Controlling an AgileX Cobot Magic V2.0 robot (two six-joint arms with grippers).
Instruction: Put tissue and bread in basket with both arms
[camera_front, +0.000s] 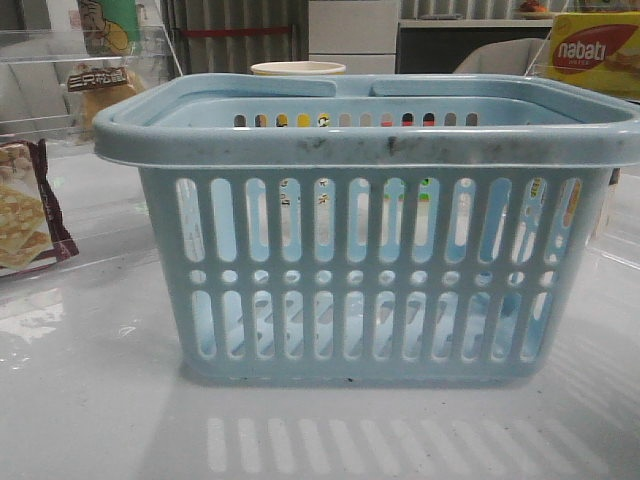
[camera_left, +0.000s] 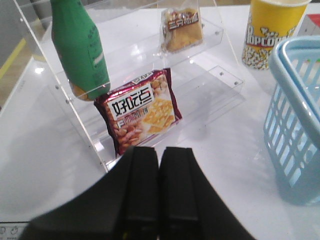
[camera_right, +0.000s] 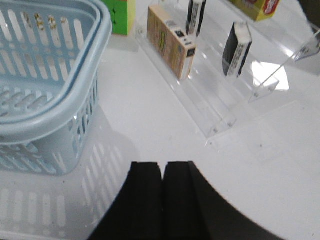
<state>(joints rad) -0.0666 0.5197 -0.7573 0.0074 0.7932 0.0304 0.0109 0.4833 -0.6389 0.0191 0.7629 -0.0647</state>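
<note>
My left gripper (camera_left: 159, 165) is clenched on nothing, fingers pressed together, and my right gripper (camera_right: 163, 175) is the same. Ahead of the left one a cracker packet (camera_left: 141, 110) leans on the clear shelf (camera_left: 210, 75); the bread (camera_left: 182, 30) sits on its upper step. The basket (camera_front: 370, 140) stands between both arms. The tissue (camera_right: 236, 49) stands upright on the right-hand rack (camera_right: 200, 105).

Front: low, close, facing fwd; basket (camera_front: 370, 230) fills frame.
L wrist: above table, looks down over acrylic shelf (camera_left: 200, 85).
R wrist: same, opposite side.
Shared: basket, all views.
</note>
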